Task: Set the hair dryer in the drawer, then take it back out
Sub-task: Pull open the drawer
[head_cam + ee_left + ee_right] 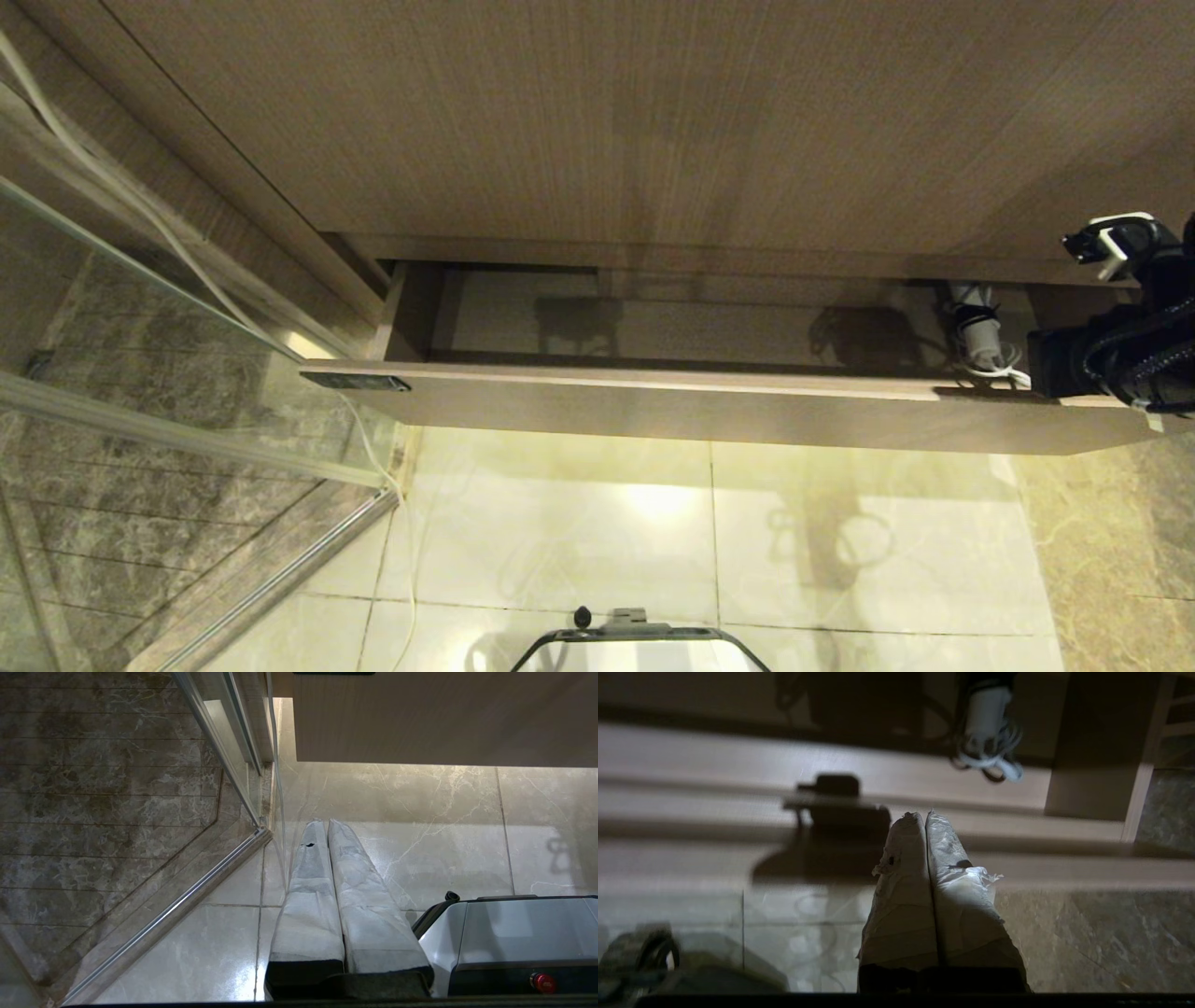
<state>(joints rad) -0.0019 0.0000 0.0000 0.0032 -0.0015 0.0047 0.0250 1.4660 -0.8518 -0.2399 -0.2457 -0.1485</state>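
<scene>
Hair dryer (977,336) lying in the open drawer's (653,411) right end, right end effector (920,817) empty, fingers pressed together over the drawer front, left end effector (323,823) pressed together above the floor tiles (420,835)

Bathroom: glass shower screen (140,308), marble tiles (653,523)

Matt wood-grain drawer (653,411), glossy marble floor tiles (653,532) — white plastic hair dryer (976,336), clear glass panel (140,317)

One drawer (653,397) – one hair dryer (976,336)
</scene>
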